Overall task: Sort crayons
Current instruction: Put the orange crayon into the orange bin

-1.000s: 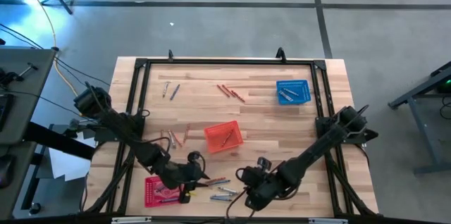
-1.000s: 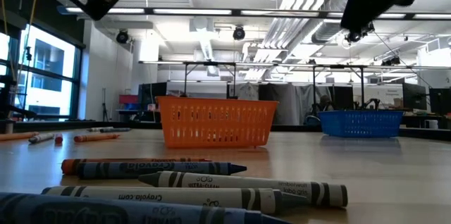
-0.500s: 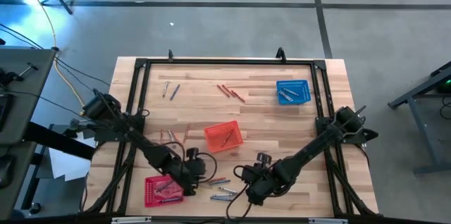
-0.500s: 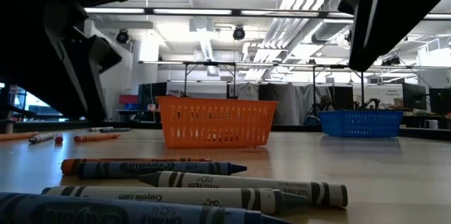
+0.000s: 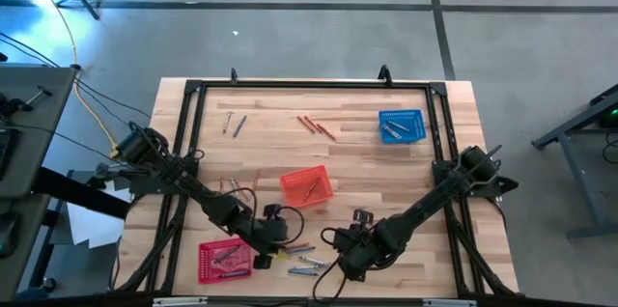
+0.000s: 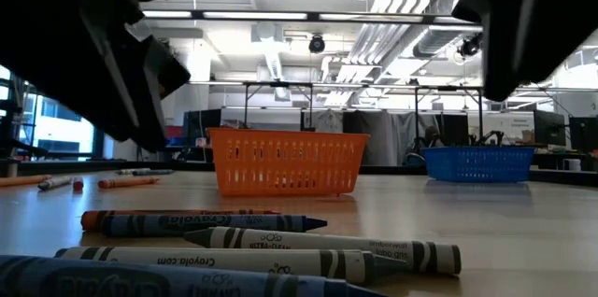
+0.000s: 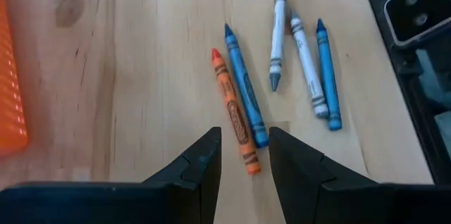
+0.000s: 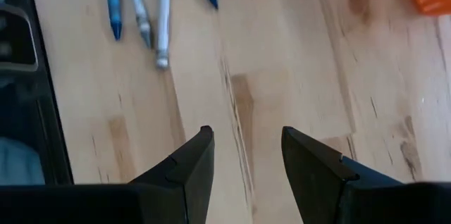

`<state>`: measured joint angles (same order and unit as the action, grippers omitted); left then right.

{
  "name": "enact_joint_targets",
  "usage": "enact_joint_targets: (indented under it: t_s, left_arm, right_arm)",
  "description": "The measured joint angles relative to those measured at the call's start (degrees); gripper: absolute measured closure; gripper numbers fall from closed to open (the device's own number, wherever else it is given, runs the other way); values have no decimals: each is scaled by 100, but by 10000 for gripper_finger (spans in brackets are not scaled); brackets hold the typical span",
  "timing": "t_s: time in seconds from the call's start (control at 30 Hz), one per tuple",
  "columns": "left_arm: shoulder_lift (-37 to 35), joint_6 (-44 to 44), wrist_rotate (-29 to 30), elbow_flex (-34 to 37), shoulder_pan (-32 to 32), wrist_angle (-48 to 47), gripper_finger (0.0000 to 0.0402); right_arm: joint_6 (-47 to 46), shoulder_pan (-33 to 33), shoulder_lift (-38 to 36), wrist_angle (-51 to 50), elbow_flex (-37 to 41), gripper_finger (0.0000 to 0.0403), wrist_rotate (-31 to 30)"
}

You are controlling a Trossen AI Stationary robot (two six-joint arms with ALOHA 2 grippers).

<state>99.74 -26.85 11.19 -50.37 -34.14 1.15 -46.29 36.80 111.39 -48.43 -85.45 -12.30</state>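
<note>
Near edge of the bench, middle: a loose cluster of crayons lies flat on the wood. The left wrist view shows five of them: an orange crayon touching a blue crayon side by side, two grey crayons and another blue one just beyond.

Left gripper hangs right over the orange and blue pair, fingers parted, nothing between them. Right gripper hangs over bare wood just right of the cluster, fingers spread, empty.

A red basket with a few crayons in it sits at the near-left corner. An orange basket is mid-bench with one crayon inside. More crayons lie left of it, and others near the far edge. A blue basket near the far-right corner holds several.

Handling, as judged: light, stiff, paper-wrapped wax sticks that may roll and could snap if squeezed hard. Best taken across the middle of the barrel, fingers straddling its width. The orange one touches its blue neighbour, so a finger must slip between them or both may lift.
</note>
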Motion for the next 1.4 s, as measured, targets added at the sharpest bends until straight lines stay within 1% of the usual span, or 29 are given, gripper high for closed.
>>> enact_joint_targets:
  t_s: [0.17,0.37,0.57,0.7,0.83,0.93,1.07,1.4]
  left_arm:
    - [0,-93,-36,0,135,357,296]
    - [102,51,-79,-265,269,131,296]
    - [678,186,-543,-636,344,-470,296]
    - [816,401,-797,-867,456,-447,296]
    - [823,647,-796,-921,517,-600,296]
    - [815,655,-795,-942,543,-618,296]
    - [820,567,-881,-938,534,-701,296]
    - [895,167,-644,-935,444,-834,296]
  right_arm:
    - [243,0,-2,-273,-1,242,166]
    - [274,13,-4,-528,0,242,165]
    - [283,39,-4,-604,0,242,162]
    - [283,37,-4,-670,0,242,163]
    - [210,33,-6,-697,0,242,172]
    - [120,66,-6,-675,0,242,176]
    - [111,103,-6,-662,0,242,184]
    - [-174,200,-6,-656,0,242,180]
